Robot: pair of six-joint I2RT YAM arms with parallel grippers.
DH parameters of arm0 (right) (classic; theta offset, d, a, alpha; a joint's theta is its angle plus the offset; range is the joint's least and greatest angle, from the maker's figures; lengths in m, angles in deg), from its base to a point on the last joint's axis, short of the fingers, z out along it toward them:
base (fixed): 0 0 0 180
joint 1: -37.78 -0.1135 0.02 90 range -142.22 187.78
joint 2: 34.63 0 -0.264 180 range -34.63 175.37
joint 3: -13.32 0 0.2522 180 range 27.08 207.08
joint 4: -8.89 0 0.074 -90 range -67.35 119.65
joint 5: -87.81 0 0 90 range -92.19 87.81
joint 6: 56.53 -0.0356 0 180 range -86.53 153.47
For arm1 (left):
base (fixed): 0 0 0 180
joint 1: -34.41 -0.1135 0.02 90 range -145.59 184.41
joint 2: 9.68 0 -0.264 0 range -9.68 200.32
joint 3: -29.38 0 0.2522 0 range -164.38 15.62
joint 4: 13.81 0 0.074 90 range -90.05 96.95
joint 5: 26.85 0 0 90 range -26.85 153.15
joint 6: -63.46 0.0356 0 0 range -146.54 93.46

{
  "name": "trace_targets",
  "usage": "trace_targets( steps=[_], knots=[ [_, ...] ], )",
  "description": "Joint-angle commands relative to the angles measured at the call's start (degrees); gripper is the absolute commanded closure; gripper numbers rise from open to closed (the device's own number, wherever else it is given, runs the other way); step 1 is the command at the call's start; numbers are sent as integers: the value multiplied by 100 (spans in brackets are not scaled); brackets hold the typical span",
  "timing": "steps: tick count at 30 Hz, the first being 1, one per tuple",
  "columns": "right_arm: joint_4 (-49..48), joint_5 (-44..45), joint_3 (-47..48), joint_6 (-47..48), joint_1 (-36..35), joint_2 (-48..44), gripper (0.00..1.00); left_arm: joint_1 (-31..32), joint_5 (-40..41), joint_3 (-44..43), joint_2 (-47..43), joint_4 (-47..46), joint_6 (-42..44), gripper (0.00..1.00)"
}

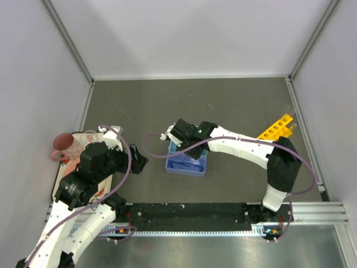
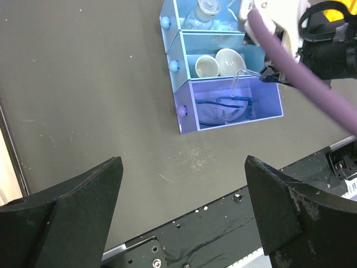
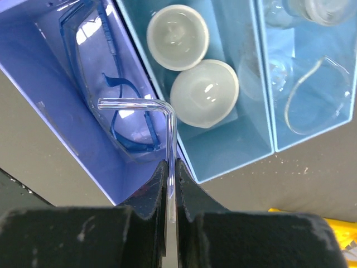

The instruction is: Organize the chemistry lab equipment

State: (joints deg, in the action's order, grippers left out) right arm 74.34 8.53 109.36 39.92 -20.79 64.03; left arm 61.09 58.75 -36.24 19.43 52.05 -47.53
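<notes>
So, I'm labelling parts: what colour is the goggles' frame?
Blue; the goggles show best in the right wrist view.

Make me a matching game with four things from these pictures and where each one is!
Things:
1. goggles
2. white dishes
3. bent glass tube
4. yellow rack

Places:
A. middle compartment of the tray
B. pinched in the jaws of the right gripper
C. on the table, outside the tray
D. purplish end compartment of the tray

Pairs: 1-D, 2-A, 3-B, 4-C
</notes>
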Motion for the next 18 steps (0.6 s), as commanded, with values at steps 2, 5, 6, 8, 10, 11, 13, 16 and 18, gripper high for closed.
trace_targets(
  steps=[2,5,6,8,10,11,13,16,18],
  knots=[
    [-281,-254,104,374,-146,119,100,13,62,-53,-89,-15,60,4],
    [-343,-413,51,374,-216,172,100,13,54,-70,-98,-6,78,4],
    [-360,-483,34,382,-234,172,100,13,45,-79,-89,-6,78,4],
    [-413,-483,-19,400,-366,216,100,13,45,-88,-80,-6,87,4],
    [-448,-492,-54,383,-427,277,100,13,54,-97,-71,-6,95,4],
    [-492,-527,-72,382,-436,330,100,13,36,-97,-63,-6,95,4],
    [-527,-562,-124,382,-454,409,100,13,45,-97,-63,-6,95,4],
    [-668,-562,-221,374,-498,523,100,13,54,-97,-80,2,95,4],
    [-843,-589,-282,391,-515,567,100,13,54,-88,-89,2,95,4]
  ],
)
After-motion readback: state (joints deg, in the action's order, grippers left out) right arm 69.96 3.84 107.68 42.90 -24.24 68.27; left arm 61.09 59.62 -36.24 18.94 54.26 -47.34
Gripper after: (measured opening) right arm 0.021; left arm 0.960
